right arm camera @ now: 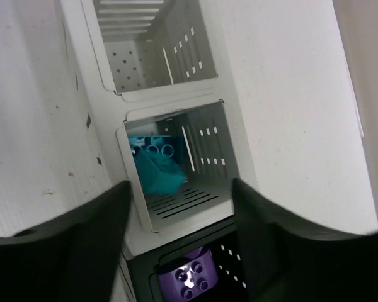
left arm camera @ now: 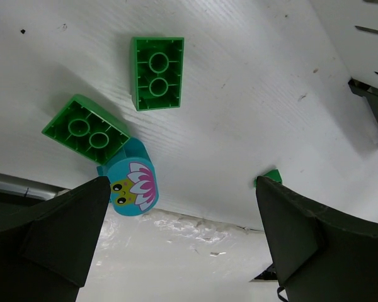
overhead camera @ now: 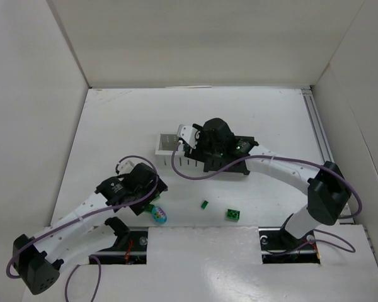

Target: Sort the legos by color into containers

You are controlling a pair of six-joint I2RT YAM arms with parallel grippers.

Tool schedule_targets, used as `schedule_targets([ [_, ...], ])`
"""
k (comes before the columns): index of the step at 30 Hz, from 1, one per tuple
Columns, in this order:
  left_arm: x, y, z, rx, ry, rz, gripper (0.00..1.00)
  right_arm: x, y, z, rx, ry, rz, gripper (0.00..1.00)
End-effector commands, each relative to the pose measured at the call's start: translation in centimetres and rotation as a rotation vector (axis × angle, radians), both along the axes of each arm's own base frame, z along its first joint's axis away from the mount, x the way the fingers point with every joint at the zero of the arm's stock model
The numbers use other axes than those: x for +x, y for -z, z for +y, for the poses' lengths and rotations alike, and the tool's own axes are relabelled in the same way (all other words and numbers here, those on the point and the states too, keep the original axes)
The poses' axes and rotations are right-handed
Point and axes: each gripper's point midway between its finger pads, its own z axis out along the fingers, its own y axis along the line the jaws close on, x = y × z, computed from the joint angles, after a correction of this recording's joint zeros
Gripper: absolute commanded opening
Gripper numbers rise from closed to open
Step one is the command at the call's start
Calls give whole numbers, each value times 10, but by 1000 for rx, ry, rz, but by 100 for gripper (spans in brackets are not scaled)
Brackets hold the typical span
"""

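In the left wrist view two green bricks (left arm camera: 157, 72) (left arm camera: 87, 129) lie on the white floor. A teal rounded piece with a flower face (left arm camera: 131, 185) touches the nearer one, and a small green piece (left arm camera: 271, 177) peeks out by the right finger. My left gripper (left arm camera: 181, 189) is open and empty, low over them, with the teal piece by its left finger. The top view shows the left gripper (overhead camera: 150, 200), the teal piece (overhead camera: 159, 214) and two more green bricks (overhead camera: 204, 204) (overhead camera: 233, 214). My right gripper (right arm camera: 181, 189) is open and empty above the containers; it also shows in the top view (overhead camera: 193, 146).
In the right wrist view an empty white container (right arm camera: 195, 38) stands beside a white container (right arm camera: 208, 135) holding teal pieces (right arm camera: 156, 170), and a black container (right arm camera: 239, 264) holding a purple brick (right arm camera: 189, 277). White walls enclose the table. The containers (overhead camera: 167, 143) stand mid-table.
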Motion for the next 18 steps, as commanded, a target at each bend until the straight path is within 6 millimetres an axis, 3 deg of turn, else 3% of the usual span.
schedule_targets([
  [1, -9, 10, 5, 31, -4, 62, 100, 4, -22, 16, 52, -50, -37, 76],
  [4, -12, 14, 3, 35, 3, 91, 100, 2, -40, 13, 75, -55, -69, 86],
  [9, -23, 22, -1, 40, 5, 143, 100, -9, -46, 0, 92, -55, -85, 88],
  [18, -44, 37, -12, 113, -19, 247, 100, -21, -27, -23, 102, -31, -47, 89],
])
